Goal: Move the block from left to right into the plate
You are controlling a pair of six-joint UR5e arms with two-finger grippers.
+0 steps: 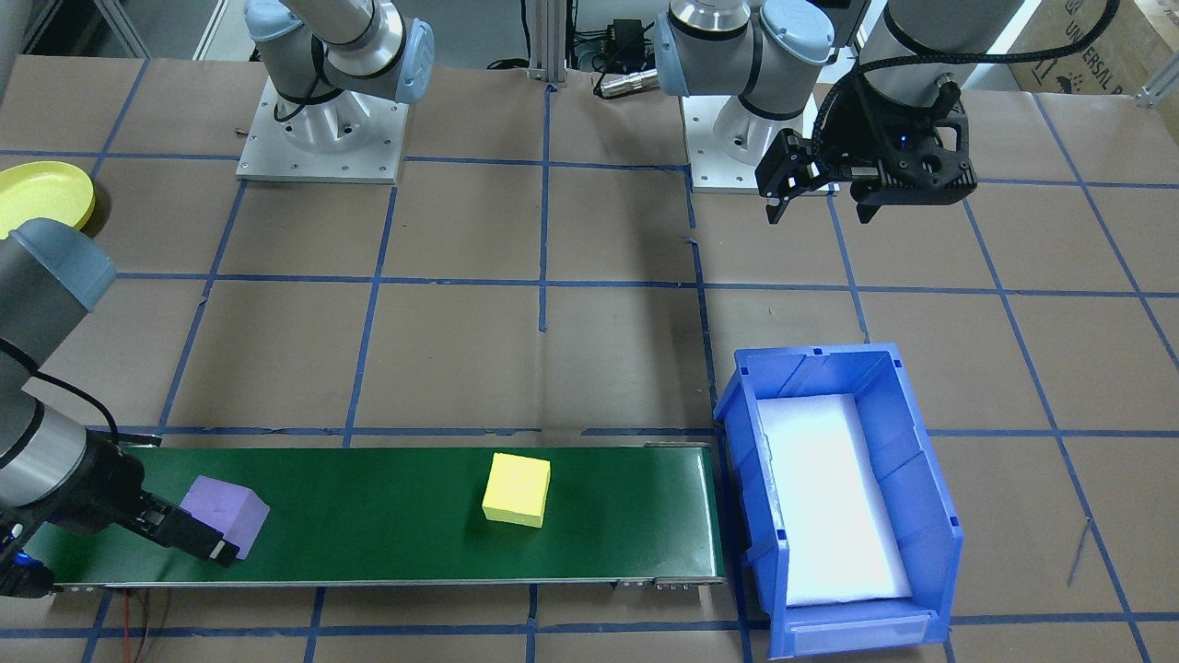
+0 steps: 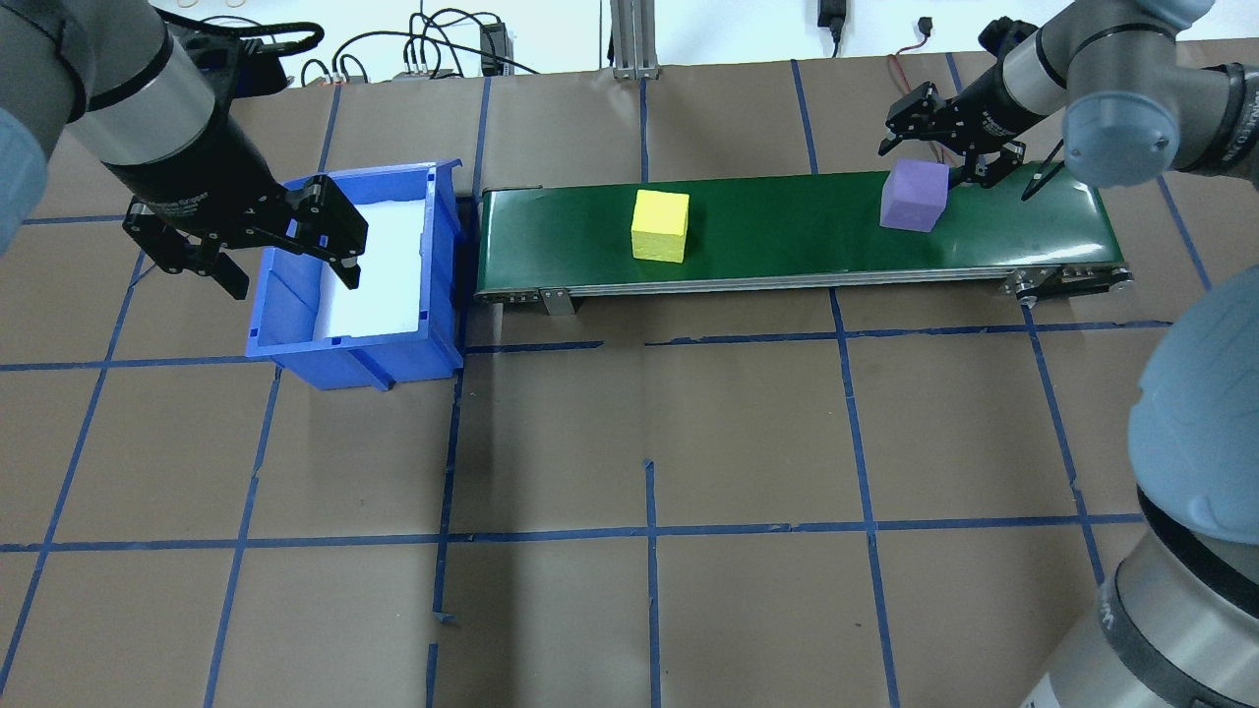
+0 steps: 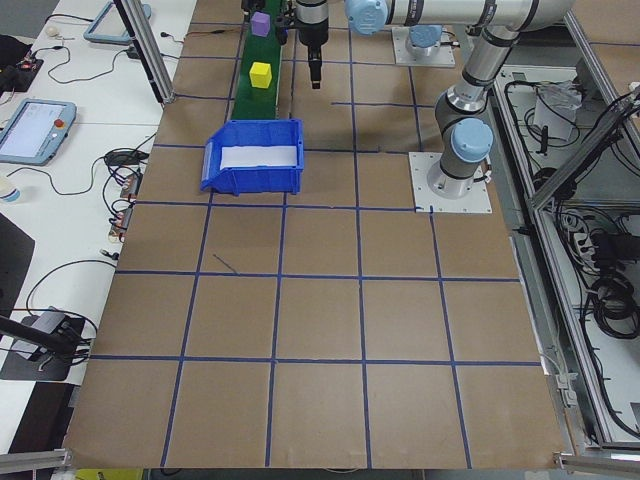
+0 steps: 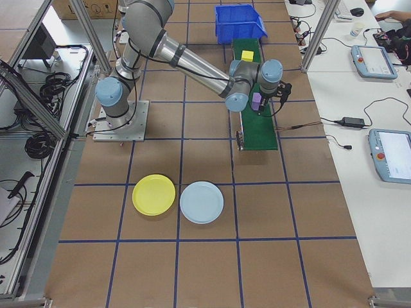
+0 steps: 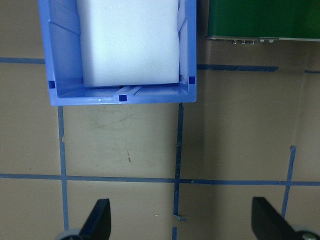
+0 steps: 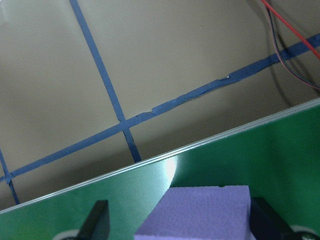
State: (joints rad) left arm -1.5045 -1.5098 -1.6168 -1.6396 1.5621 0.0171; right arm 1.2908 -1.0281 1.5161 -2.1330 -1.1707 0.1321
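A purple block [image 2: 915,195] lies near the right end of the green conveyor belt [image 2: 787,231]. My right gripper [image 6: 181,222] is open and low over the belt. Its fingers [image 6: 97,222] straddle the purple block [image 6: 200,212] without clearly pressing it. A yellow block [image 2: 660,225] rests mid-belt. The yellow plate [image 4: 153,194] lies on the table on the robot's right, and its edge shows in the front view [image 1: 41,193]. My left gripper [image 2: 293,273] hangs open and empty above the bare table short of the blue bin [image 2: 295,329].
The blue bin [image 1: 912,479] holds a white foam pad and stands at the belt's left end. A light blue plate [image 4: 201,202] lies beside the yellow plate. Blue tape lines grid the brown table. Cables run behind the belt.
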